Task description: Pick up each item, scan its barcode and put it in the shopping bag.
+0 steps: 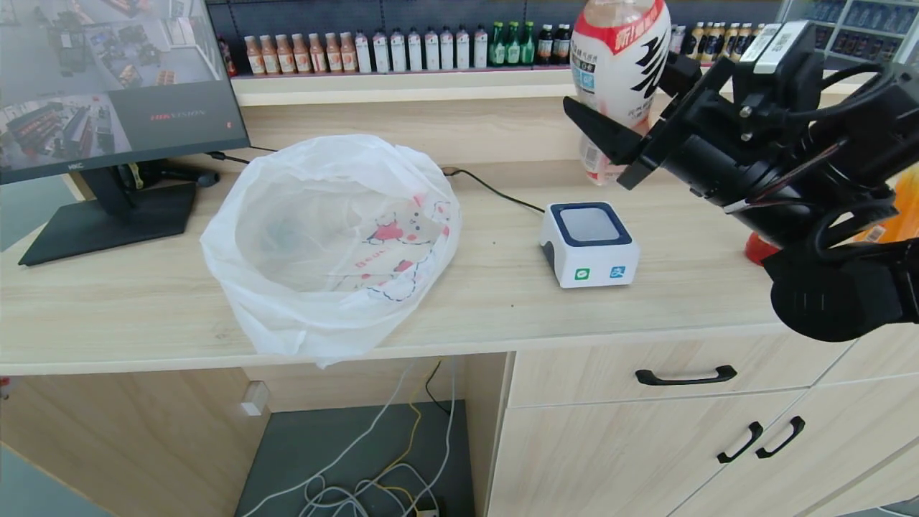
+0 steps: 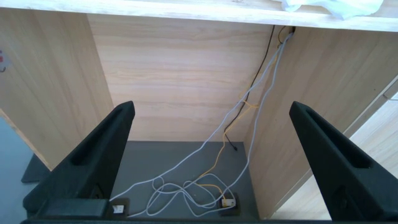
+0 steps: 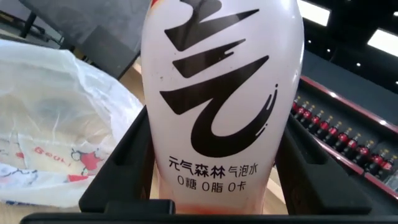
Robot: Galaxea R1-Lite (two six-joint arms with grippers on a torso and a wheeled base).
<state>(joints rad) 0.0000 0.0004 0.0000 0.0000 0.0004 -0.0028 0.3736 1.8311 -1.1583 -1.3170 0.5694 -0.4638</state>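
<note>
We see the right gripper (image 1: 623, 108) in the upper right of the head view. Its fingers press against both sides of a pale drink bottle (image 1: 619, 43) with a red and white label. The bottle is held roughly upright above the wooden counter (image 1: 108, 301). Its lower end sits just above and to the right of the white scanner (image 1: 589, 244), which stands right of centre. The white plastic shopping bag (image 1: 330, 237) lies open at centre left, apart from the scanner. A monitor (image 1: 108, 79) stands in the upper left corner. The left gripper (image 2: 208, 155) is spread wide with nothing between its fingers. It is below the counter edge, facing loose cables (image 2: 205, 180) on the floor.
</note>
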